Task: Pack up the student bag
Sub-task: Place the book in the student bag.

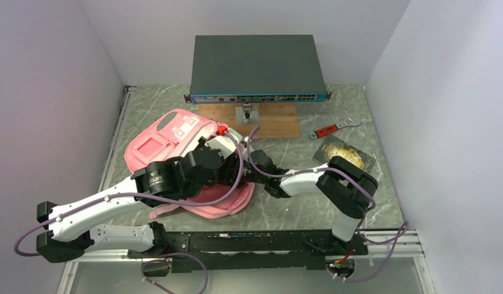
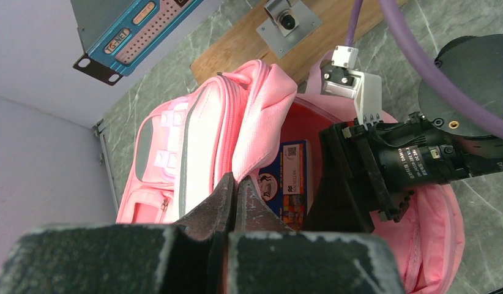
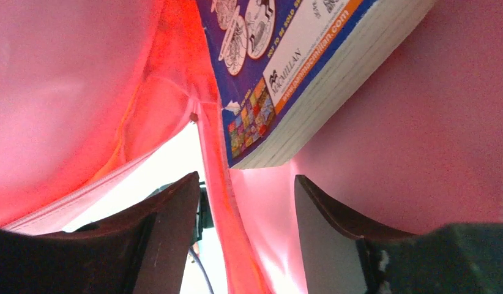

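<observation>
The student bag (image 1: pixel 166 138), a soft light-pink fabric backpack with pale front pockets and zips, lay on its back on the grey-green marbled table (image 1: pixel 310 211), left of centre. Its mouth was pulled open, showing a red-lit pink lining. Inside stood a blue-covered paperback book (image 2: pixel 287 179) with cartoon pictures and a white block of pages.

The bag's left side lay near the table's left edge rail, with a white wall just beyond. Behind it sat a flat grey network box (image 1: pixel 258 64) on a wooden board (image 1: pixel 279 125). To the right, well apart, lay a red-handled wrench (image 1: pixel 330 128) and a dark printed packet (image 1: pixel 347 153); bare tabletop stretched between them and the bag.

The left gripper (image 2: pixel 234 195) had its jaws pressed together on the edge of the bag's pink flap, at the far rim of the opening. The right gripper (image 3: pixel 246 179) reached deep inside the bag, jaws spread, lining on both sides. The book's lower corner hung just above the gap between its fingers, touching neither.
</observation>
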Robot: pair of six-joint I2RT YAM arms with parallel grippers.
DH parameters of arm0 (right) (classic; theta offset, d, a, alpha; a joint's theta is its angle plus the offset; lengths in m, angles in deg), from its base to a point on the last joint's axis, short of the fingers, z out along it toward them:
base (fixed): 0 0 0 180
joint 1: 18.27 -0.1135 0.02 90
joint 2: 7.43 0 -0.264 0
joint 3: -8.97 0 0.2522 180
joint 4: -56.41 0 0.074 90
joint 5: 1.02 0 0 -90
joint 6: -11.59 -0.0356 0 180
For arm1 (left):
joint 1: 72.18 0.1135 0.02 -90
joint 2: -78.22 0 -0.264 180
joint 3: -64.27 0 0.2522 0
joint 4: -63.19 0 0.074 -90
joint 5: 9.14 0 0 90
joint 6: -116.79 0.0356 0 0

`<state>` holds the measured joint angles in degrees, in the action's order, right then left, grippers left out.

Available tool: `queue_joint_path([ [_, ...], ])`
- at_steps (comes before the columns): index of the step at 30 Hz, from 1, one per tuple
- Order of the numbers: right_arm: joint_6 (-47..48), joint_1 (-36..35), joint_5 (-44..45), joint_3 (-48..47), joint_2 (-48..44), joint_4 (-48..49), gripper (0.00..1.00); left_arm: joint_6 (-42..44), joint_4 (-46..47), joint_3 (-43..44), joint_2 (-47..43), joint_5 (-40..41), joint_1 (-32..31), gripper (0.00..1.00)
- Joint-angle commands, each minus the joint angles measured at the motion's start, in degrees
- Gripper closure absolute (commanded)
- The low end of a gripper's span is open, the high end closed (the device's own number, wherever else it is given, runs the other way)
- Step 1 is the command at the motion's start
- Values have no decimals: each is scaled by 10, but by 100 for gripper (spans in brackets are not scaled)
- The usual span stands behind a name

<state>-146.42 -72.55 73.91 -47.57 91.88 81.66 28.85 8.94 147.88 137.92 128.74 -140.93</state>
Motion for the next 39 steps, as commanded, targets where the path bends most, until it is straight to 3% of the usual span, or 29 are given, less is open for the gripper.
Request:
queue_joint_path([
  [1, 15, 4, -13, -29, 25, 20, 45, -11, 59, 22, -24, 14, -2, 100],
  [9, 42, 0, -1, -125, 93, 17, 76, -17, 60, 27, -22, -12, -2, 100],
  [14, 82, -15, 42, -216, 153, 0, 79, -17, 62, 38, -17, -25, -2, 100],
  [21, 96, -16, 58, -209, 149, 10, 74, -17, 55, 28, -19, -19, -2, 100],
  [28, 192, -3, 60, -50, -67, -128, 62, -52, 58, -19, -37, -9, -2, 100],
  [35, 285, 15, 224, 79, -370, -377, 45, -95, 62, -79, -45, -35, -3, 100],
  [37, 293, 58, 251, 95, -439, -456, 41, -110, 60, -92, -41, -47, -2, 100],
  [39, 297, 147, 236, 117, -503, -500, 38, -120, 58, -106, -33, -62, -2, 100],
])
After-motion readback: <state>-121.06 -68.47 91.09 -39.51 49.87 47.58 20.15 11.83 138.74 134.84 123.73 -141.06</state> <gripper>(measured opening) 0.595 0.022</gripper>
